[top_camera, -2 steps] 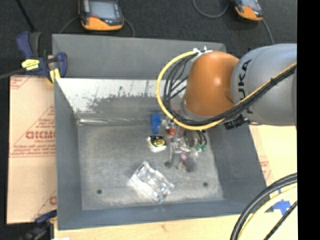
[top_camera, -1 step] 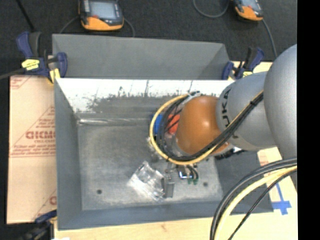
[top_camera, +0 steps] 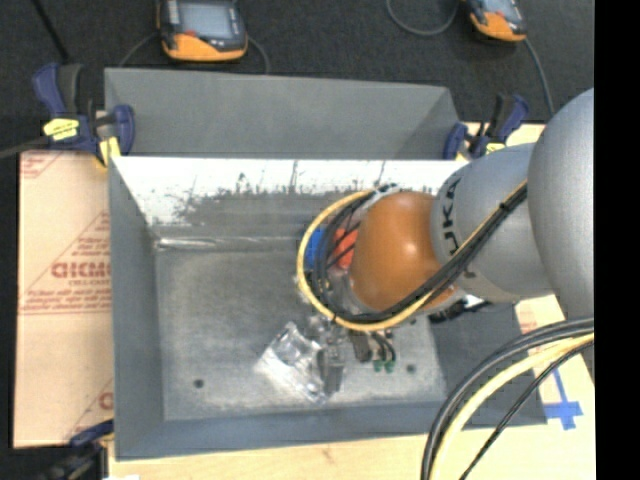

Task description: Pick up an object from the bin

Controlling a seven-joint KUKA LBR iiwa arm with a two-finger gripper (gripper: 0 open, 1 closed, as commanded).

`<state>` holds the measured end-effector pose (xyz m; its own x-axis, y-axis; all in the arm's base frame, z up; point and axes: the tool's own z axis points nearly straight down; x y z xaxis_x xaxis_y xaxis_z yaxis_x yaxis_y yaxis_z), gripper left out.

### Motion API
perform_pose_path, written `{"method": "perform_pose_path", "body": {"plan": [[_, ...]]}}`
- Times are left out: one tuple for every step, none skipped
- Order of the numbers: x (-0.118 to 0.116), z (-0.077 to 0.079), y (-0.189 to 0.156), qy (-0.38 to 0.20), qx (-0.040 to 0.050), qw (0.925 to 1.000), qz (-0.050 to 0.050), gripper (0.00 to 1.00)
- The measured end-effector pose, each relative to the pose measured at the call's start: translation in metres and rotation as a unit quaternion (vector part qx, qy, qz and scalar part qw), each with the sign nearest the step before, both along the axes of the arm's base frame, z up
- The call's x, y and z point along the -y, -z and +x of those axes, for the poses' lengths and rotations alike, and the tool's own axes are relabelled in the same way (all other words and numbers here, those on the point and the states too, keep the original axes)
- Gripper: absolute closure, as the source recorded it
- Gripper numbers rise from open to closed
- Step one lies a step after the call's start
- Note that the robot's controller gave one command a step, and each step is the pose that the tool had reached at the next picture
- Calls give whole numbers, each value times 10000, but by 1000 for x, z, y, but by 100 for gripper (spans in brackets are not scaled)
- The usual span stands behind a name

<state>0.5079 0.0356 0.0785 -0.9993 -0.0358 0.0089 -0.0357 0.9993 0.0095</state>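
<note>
The grey metal bin (top_camera: 135, 298) is seen from above, and the arm (top_camera: 520, 228) comes into it from the right side. The arm is big and grey, with black letters on its last segment. At its wrist there is a round orange cover (top_camera: 395, 248), and a loop of yellow and black cables (top_camera: 318, 268) goes around the left side of this cover. A red part and a blue part are visible between the loop and the cover.

Under the cover, the gripper (top_camera: 333, 360) points down to the floor of the bin, in the lower middle part, near the front wall. It is dark and partly hidden by the wrist above it, so I cannot tell how far it is open, and I cannot tell if it has hold of anything.

Just on the left of the gripper lies a crumpled piece of clear plastic wrapping (top_camera: 288, 358). It is shiny and whitish, and it lies flat on the floor of the bin. Its right edge seems to touch the gripper, or it is directly beside it. On the other side of the gripper, two small green tips are at the ends of dark tubes or wires.
</note>
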Motion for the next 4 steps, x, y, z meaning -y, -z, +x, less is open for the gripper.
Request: {"method": "perform_pose_path", "body": {"plan": [[8, 32, 1, 51, -106, 9999, -6, 100], [19, 39, -26, 30, 84, 10000, -42, 100], [16, 30, -18, 418, 56, 9991, -43, 100], [4, -3, -67, 325, 79, 9994, -41, 100]]}}
